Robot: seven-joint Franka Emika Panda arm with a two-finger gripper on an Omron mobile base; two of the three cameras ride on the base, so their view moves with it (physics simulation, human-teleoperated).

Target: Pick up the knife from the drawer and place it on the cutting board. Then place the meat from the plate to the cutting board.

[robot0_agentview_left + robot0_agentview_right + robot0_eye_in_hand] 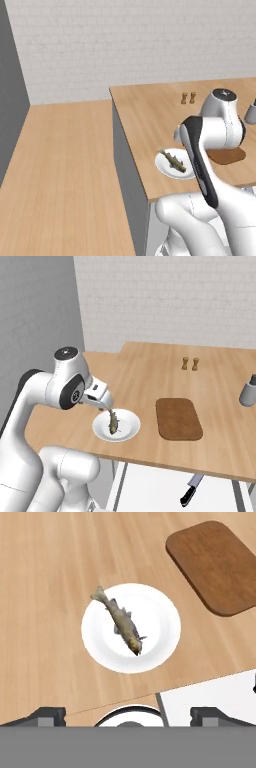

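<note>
wooden countertop [150,376], white plate [127,431], dark cutting board [178,418], two shakers [190,363], grey canister [248,391]

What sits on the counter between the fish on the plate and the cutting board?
Nothing visible. The meat lies on the plate; bare countertop separates it from the empty cutting board. The shakers stand far behind.

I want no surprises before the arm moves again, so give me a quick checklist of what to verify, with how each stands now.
1. Pincer open and empty: ok.
2. Knife on the cutting board: not ok, it lies in the open drawer.
3. Cutting board bare for placing: ok.
4. Meat lying on the plate: ok.
5. Pincer lined up over the knife: not ok, it hangs above the plate.
</note>
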